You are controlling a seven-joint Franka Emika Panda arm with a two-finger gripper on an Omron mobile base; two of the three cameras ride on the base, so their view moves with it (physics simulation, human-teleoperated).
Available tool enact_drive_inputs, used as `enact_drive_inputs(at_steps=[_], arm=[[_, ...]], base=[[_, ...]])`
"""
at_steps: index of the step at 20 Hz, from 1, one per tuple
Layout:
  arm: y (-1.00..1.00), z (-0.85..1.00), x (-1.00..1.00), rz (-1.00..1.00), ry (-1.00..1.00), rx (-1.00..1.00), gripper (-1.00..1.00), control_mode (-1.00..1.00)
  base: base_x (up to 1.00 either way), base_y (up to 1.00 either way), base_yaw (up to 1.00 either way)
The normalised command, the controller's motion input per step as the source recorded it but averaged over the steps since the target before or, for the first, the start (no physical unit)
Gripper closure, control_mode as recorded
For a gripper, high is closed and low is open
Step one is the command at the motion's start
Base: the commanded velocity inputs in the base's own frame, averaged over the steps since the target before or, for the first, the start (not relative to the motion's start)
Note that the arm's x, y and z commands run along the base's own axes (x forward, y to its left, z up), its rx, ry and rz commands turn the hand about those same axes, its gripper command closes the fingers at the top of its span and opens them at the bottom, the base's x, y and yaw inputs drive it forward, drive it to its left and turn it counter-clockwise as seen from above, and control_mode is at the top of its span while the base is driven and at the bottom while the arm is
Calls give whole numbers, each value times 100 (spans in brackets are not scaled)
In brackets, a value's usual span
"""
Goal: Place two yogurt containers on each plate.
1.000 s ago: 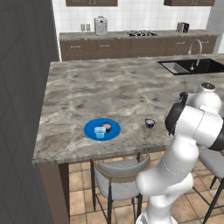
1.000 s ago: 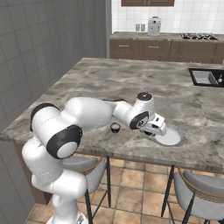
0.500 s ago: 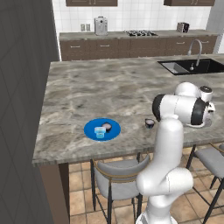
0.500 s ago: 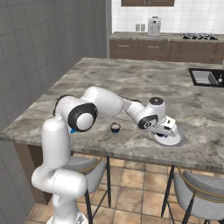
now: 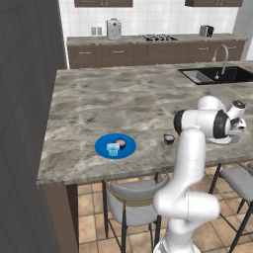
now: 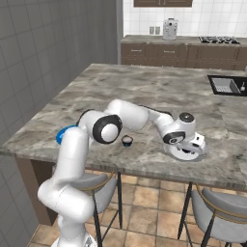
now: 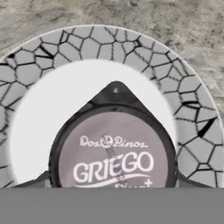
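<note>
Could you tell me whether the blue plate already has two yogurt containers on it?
Yes, the left base view shows the blue plate carrying a light blue cup and a dark cup.

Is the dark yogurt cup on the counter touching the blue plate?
Apart. In the left base view, bare marble counter shows plainly between the dark yogurt cup and the blue plate.
</note>
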Motion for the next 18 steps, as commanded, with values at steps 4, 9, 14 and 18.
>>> enact_drive_inputs(at_steps=[4, 9, 14, 18], arm=[[29, 91, 44, -11, 0, 0, -100, -100], [71, 57, 20, -3, 3, 0, -100, -100], [100, 15, -17, 1, 8, 0, -100, -100], [100, 18, -41, 0, 6, 1, -100, -100]], base=[[0, 0, 0], [0, 0, 0], [0, 0, 0], [0, 0, 0]])
